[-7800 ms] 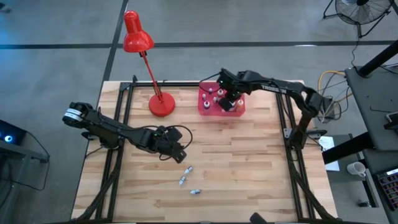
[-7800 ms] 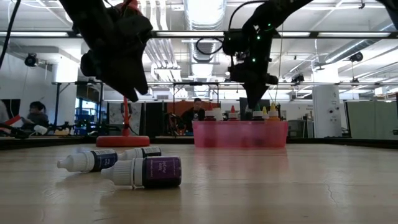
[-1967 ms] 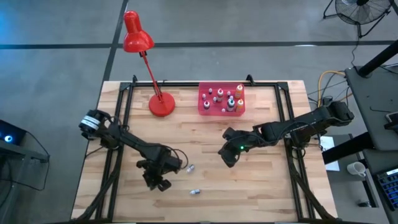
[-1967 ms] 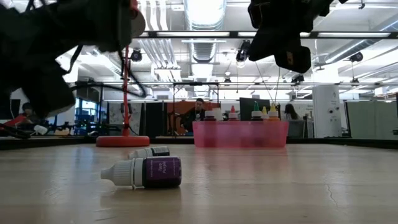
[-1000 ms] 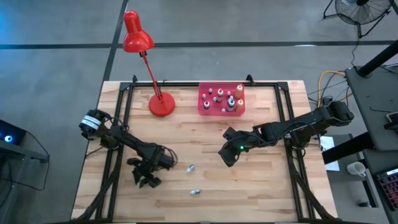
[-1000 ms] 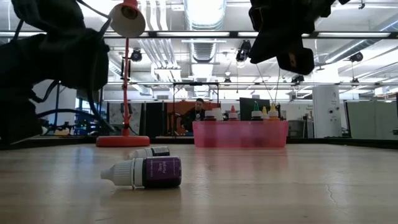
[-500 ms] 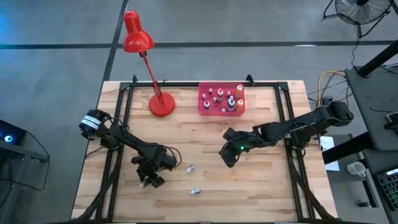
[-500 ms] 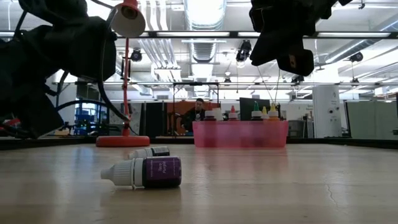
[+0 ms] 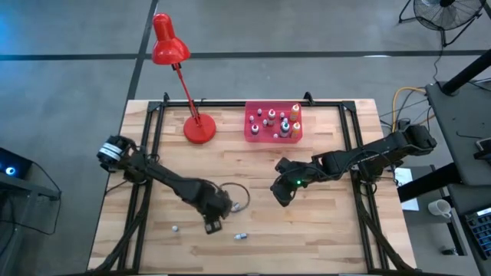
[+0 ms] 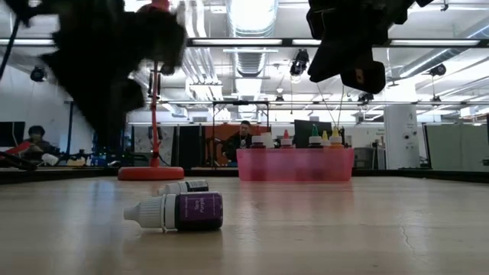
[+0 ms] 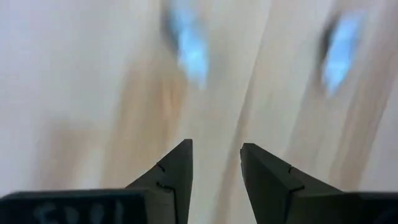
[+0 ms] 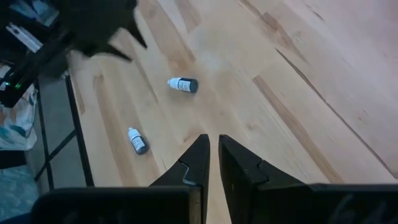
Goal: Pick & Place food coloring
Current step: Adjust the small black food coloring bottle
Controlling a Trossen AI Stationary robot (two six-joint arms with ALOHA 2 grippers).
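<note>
Wooden bench (image 9: pixel 322 230) carries three loose food coloring bottles (image 9: pixel 240 236) near its front; more stand in the pink tray (image 9: pixel 251 129). Left hand (image 11: pixel 214 163) hovers above them, fingers spread, empty. Right hand (image 12: pixel 212 152) waits mid-bench, pressed together.

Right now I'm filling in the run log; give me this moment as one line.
left gripper: open, empty, above table | right gripper: shut, hovering mid-table | loose bottles: two lying flat, one standing | pink tray: bottles upright
</note>
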